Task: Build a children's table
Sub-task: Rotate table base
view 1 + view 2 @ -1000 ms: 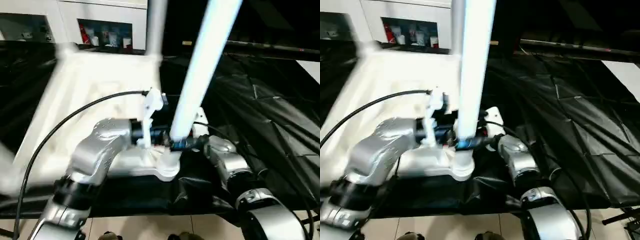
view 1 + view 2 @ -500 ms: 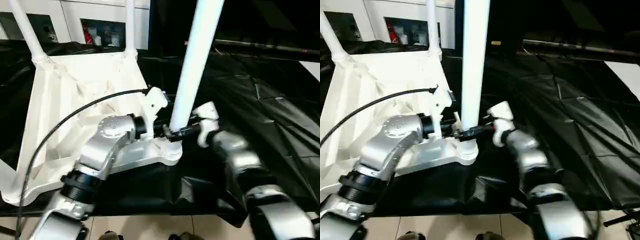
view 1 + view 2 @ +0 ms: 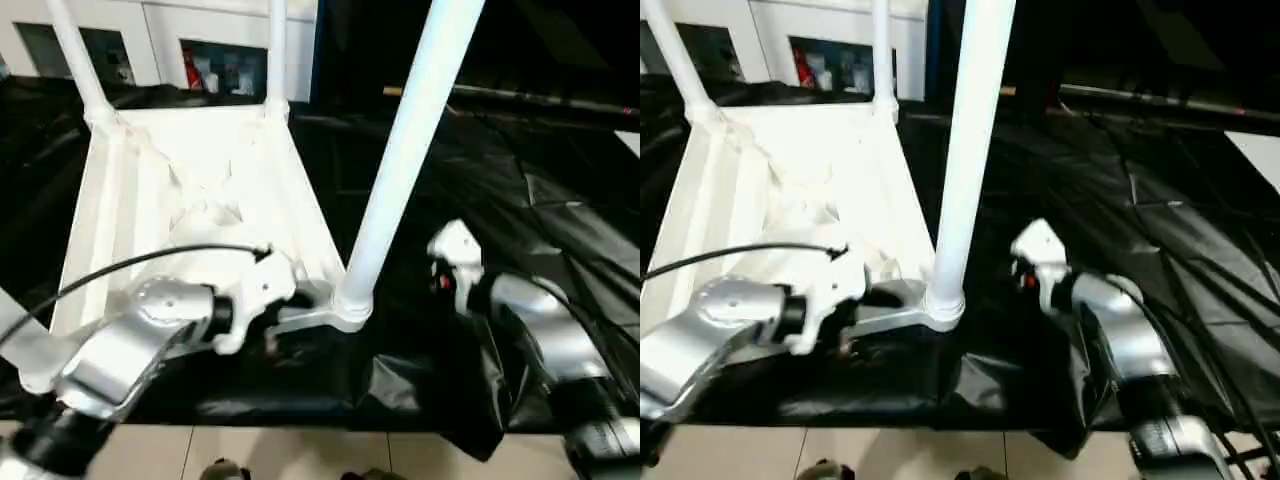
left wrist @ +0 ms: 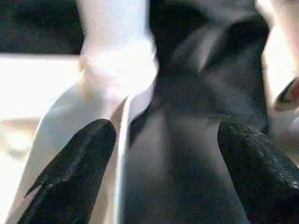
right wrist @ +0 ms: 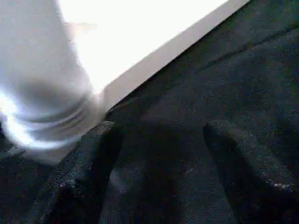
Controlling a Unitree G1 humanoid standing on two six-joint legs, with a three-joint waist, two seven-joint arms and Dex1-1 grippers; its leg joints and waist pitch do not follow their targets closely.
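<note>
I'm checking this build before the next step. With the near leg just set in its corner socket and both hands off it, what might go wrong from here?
1. The near leg leans in its corner socket; if it is not fully seated, it may topple onto the black sheet.
2. The left hand is open beside that socket, so a swing of the arm may knock the leg.
3. The table top overhangs nothing visibly, but its near corner sits close to the sheet's edge.
</note>
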